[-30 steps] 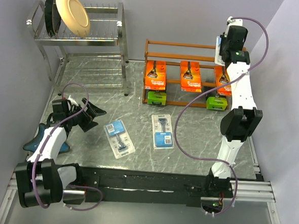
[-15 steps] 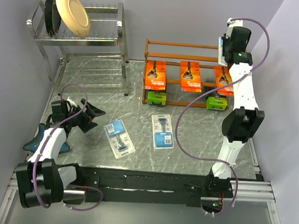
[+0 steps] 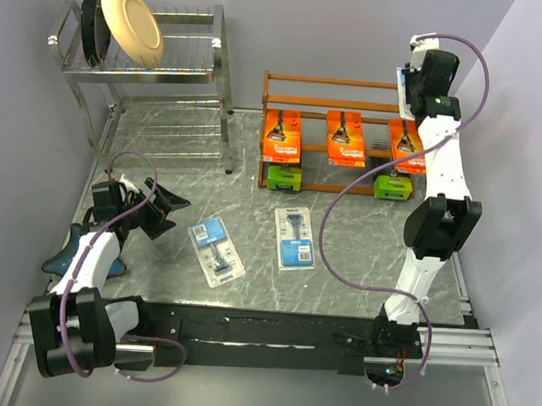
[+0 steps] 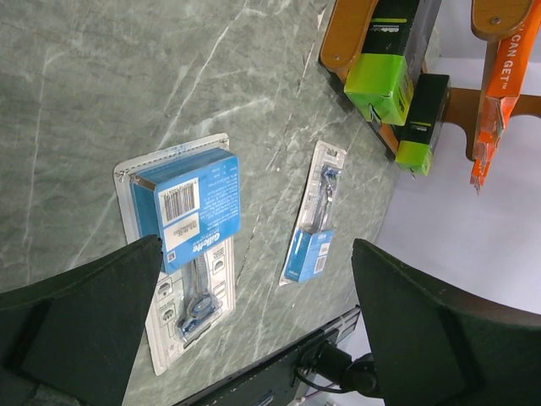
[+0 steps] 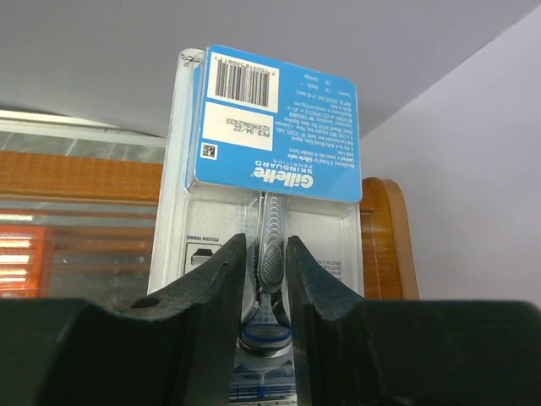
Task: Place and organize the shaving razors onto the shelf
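My right gripper [image 5: 265, 241] is shut on a pale blue-and-clear razor card [image 5: 270, 118], its fingers on either side of the clear bubble over the handle. It holds the card upright at the right end of the wooden shelf's [image 3: 329, 80] top tier, beside the end post [image 5: 385, 237]. Three orange packs [image 3: 346, 138] stand on the middle tier, with two lime-green boxes [image 3: 284, 177] below. Two more blue cards [image 3: 216, 251] [image 3: 295, 238] lie flat on the table. My left gripper [image 3: 165, 210] hangs wide open just left of the nearer card [image 4: 190, 220], holding nothing.
A chrome dish rack [image 3: 146, 66] with plates [image 3: 130, 24] stands at the back left. A blue star-shaped dish [image 3: 65, 255] lies under my left arm. Walls close in on the left, the back and the right of the table.
My right gripper, with the blue card in it, has shifted slightly right along the shelf's top tier. The left arm and the packs on the table have not moved.
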Robot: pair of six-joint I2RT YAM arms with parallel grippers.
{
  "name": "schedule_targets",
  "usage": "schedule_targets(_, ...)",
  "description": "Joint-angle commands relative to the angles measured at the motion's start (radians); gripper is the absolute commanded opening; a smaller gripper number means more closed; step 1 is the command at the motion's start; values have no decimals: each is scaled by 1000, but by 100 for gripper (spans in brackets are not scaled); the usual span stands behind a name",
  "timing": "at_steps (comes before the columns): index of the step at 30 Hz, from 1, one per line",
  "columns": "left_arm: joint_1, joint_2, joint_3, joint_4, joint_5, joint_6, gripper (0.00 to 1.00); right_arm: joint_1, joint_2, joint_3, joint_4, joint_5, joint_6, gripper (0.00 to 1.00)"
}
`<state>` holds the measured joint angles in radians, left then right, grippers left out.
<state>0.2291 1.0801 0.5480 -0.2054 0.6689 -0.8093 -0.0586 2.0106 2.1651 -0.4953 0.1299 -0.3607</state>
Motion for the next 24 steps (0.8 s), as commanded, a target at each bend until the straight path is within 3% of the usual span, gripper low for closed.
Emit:
schedule_targets(1, 6, 10, 4, 46, 24, -13, 100, -17, -33, -59, -62, -22, -24, 34)
schedule_targets(7, 4, 17, 3, 55, 31, -21, 100, -4, -123, -105, -5, -36, 14, 55)
schedule_targets(12, 4, 14, 10, 63, 40, -24, 99, 51, -301, -171, 89, 77, 81, 66)
schedule_targets(16, 4, 23, 30, 60, 35, -21, 99, 163, -487, -312, 197, 123, 88, 73)
schedule_targets(18, 6, 35, 53, 49, 31, -11, 99, 274, -594, -433, 202, 102, 72, 75)
schedule_targets(24, 4, 53, 136, -35, -25, 73, 100, 609, -720, -689, -18, -94, 184, 75)
